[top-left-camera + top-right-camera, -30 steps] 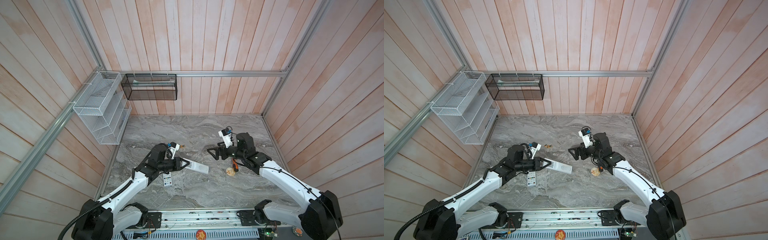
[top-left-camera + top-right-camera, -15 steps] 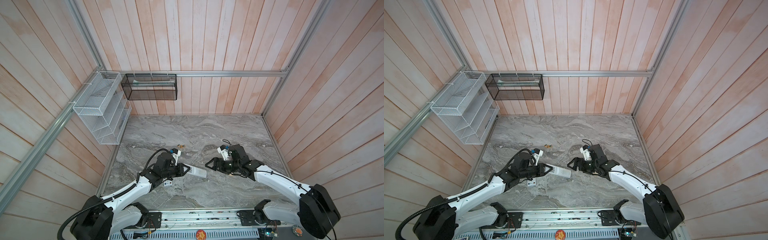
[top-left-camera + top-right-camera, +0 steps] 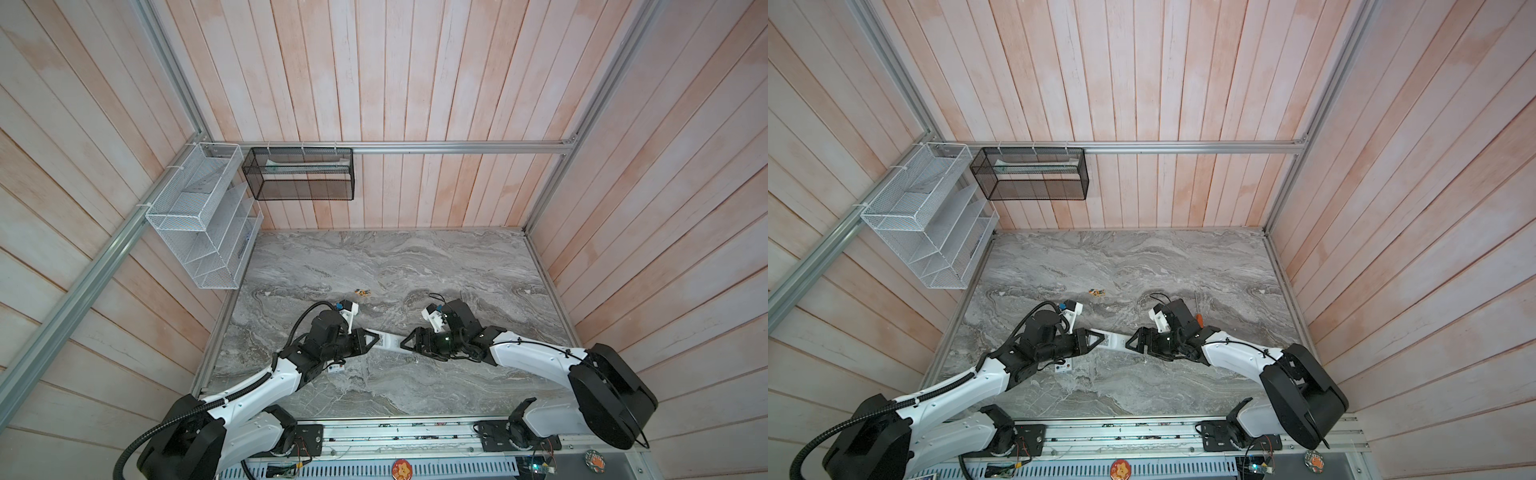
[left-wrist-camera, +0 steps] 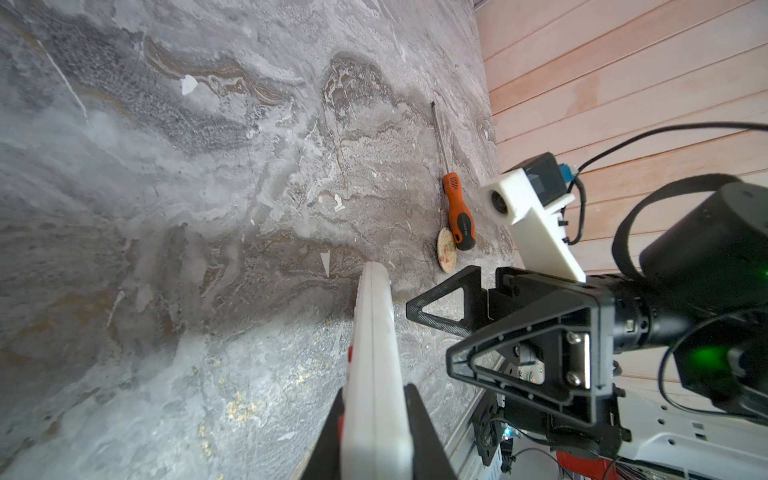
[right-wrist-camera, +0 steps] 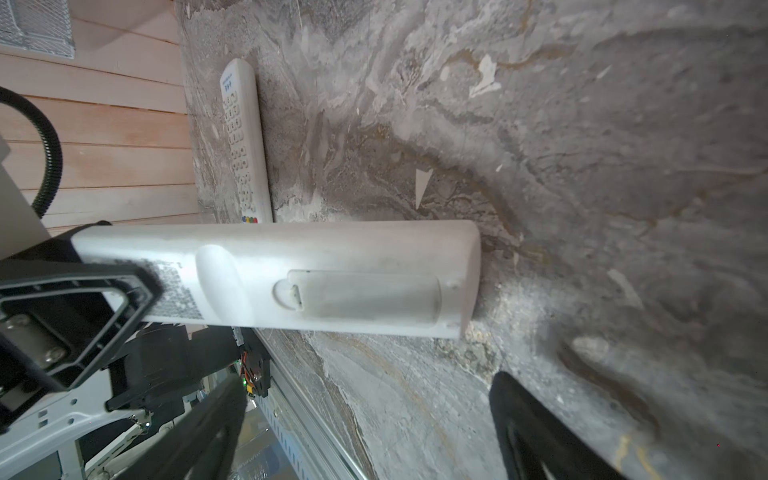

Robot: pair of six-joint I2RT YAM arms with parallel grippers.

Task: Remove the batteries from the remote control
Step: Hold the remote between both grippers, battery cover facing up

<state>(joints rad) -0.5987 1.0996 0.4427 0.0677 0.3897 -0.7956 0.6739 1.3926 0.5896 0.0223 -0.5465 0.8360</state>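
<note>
The left gripper (image 3: 370,341) is clamped on one end of a white remote control (image 3: 388,341). It holds it on edge over the table (image 3: 415,266), so the free end juts toward the right gripper (image 3: 405,344). That gripper's jaws stand wide apart and empty, just short of that end. The battery cover (image 5: 365,295) on the remote's back faces the right gripper and sits shut, hiding whatever is inside. A small black-and-gold cluster that looks like batteries (image 3: 362,293) lies loose on the table, well beyond the left gripper. Behind the right gripper lie an orange-handled screwdriver (image 4: 457,212) and a round tan disc (image 4: 446,251) right against its handle. A second remote (image 5: 245,141) lies buttons-up behind the left gripper.
</note>
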